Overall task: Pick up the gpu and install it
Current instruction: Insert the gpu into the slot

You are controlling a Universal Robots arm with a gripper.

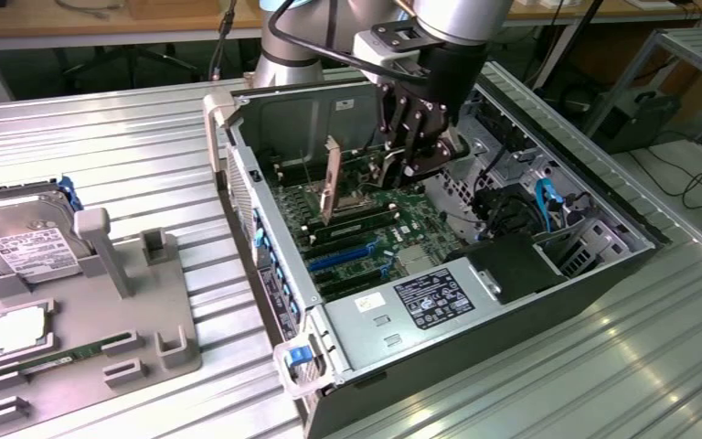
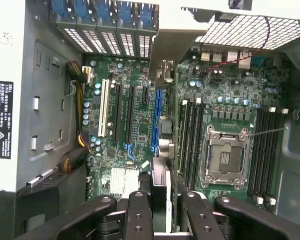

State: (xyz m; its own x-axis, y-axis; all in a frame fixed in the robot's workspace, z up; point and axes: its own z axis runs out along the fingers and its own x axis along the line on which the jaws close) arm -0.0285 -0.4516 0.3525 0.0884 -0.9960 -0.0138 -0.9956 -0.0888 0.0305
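Observation:
The gpu (image 2: 165,100) is seen edge-on in the wrist view as a thin dark card, with its silver bracket toward the case's rear wall. My gripper (image 2: 164,215) is shut on it, black fingers (image 2: 139,212) on either side of the card. In the exterior view the gripper (image 1: 408,166) reaches down into the open computer case (image 1: 266,229), and the gpu (image 1: 357,183) stands upright just above the motherboard (image 1: 382,229). The card lines up beside the long blue slot (image 2: 154,117). Whether its edge sits in a slot I cannot tell.
A grey fixture (image 1: 156,302) at the exterior view's left holds a silver hard drive (image 1: 28,242) and a green memory stick (image 1: 65,358). Inside the case are the power supply (image 1: 430,297), an open processor socket (image 2: 224,155), memory slots (image 2: 192,140) and cables (image 1: 547,206).

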